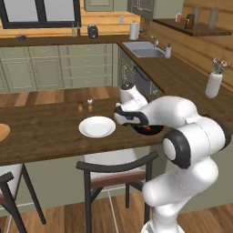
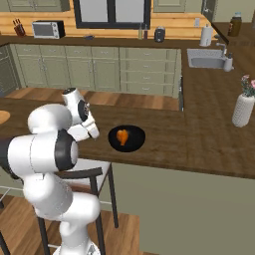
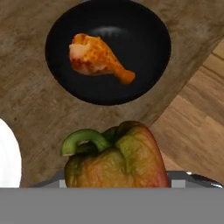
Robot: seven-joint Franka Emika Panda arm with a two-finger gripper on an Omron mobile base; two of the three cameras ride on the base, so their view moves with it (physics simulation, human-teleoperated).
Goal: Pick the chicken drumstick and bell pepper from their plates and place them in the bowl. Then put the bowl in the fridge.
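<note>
Noting the chicken drumstick point(image 3: 98, 58) lying in the bowl point(image 3: 144, 26); our jaws are pinching the bell pepper point(image 3: 117, 157) short of its rim; fridge step remaining.

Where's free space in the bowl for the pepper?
Inside the round black bowl, the glossy orange-brown chicken drumstick lies toward one side; the dark floor on its bone-end side, out to the rim, is bare. The red-green bell pepper hangs just short of the rim.

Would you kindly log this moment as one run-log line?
chicken drumstick: in bowl | bell pepper: held in gripper above counter near bowl | white plate: bare | fridge step: not done
</note>
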